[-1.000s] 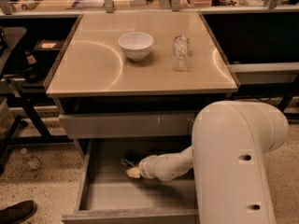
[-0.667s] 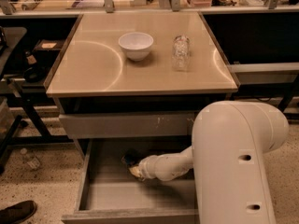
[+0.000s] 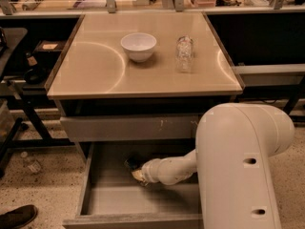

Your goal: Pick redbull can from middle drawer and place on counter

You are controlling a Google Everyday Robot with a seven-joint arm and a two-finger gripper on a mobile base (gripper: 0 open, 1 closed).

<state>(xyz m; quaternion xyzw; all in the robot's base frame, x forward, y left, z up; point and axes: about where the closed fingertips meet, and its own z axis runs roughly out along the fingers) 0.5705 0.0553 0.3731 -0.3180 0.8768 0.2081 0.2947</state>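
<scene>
Beige counter [image 3: 95, 75], jaws inside middle drawer [image 3: 119, 202]

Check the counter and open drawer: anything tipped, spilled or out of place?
Nothing stands out. The white bowl and clear bottle stand upright on the counter, no spill. The hand is low inside the open middle drawer, toward its back left. The drawer front above shows white scuffs, minor wear.

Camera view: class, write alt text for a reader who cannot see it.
The robot's white arm reaches into the open middle drawer, its hand low near the drawer's back. On the counter above stand a white bowl and a clear bottle.
</scene>
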